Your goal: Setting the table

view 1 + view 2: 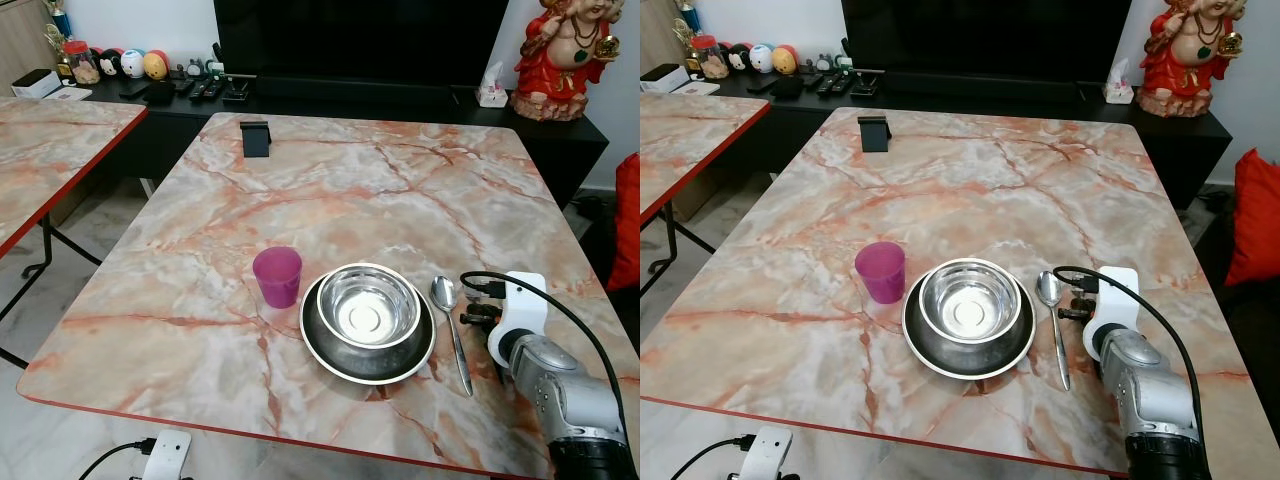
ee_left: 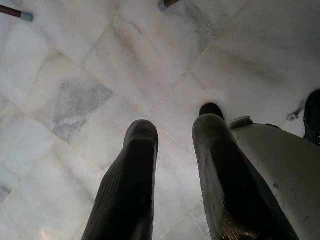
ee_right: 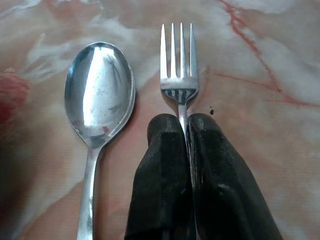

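The right gripper is clamping the fork just beside the spoon (left gripper hanging apart, idle); releasing crookedly risks nudging the spoon askew.

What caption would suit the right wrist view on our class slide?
Right gripper shut on a fork, holding it beside the spoon on the marble table.

Head stereo pair looked forward and down across the bench, sharing the bowl and spoon. Right wrist camera sat close above the same spoon and a fork, facing along its jaws. Left wrist camera faced the floor.
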You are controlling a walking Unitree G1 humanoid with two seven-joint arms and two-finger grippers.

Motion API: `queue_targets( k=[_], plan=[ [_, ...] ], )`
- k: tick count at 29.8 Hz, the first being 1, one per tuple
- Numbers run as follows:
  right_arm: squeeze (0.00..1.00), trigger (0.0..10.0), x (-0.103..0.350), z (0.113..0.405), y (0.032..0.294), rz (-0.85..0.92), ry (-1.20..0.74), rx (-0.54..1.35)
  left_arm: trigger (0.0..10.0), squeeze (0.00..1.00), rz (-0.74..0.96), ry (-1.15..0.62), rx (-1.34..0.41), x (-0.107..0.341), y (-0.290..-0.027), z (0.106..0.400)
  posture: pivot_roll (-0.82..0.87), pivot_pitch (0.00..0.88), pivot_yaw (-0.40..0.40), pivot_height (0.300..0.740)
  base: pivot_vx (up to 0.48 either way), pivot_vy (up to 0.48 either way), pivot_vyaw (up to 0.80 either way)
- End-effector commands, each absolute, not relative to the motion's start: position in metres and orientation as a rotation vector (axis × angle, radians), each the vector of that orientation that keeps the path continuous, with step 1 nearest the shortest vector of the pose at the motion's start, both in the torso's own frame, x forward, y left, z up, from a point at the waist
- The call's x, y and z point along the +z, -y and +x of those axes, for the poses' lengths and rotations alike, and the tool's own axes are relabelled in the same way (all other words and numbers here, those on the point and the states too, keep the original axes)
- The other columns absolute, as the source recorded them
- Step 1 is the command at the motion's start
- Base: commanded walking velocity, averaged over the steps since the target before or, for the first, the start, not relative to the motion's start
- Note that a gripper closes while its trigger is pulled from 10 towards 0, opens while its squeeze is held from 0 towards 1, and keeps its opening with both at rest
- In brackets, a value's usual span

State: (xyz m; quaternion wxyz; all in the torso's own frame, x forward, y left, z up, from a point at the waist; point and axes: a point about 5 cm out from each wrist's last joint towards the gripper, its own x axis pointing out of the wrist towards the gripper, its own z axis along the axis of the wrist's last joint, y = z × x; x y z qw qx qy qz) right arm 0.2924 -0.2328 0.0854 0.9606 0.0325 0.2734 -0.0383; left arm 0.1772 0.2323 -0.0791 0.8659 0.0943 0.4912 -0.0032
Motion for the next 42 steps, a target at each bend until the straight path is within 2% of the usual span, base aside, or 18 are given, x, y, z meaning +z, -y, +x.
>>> queue_targets(
  k=[1, 15, 42],
  plan=[
    [0.0, 10.0, 0.088, 0.292, 0.228, 0.069, -0.547, -0.06, 10.0, 0.0, 0.194, -1.043, -0.001, -0.08, -0.233, 0.175, -0.04, 0.0, -0.021, 0.731, 0.0, 0.0, 0.0],
    [0.0, 10.0, 0.087, 0.288, 0.238, 0.046, -0.551, -0.116, 10.0, 0.0, 0.195, -1.041, -0.004, -0.08, -0.233, 0.176, -0.04, 0.0, -0.014, 0.731, 0.0, 0.0, 0.0],
    [0.0, 10.0, 0.085, 0.289, 0.231, 0.039, -0.55, -0.089, 10.0, 0.0, 0.197, -1.04, -0.004, -0.08, -0.233, 0.175, -0.04, 0.0, -0.017, 0.731, 0.0, 0.0, 0.0]
  ],
)
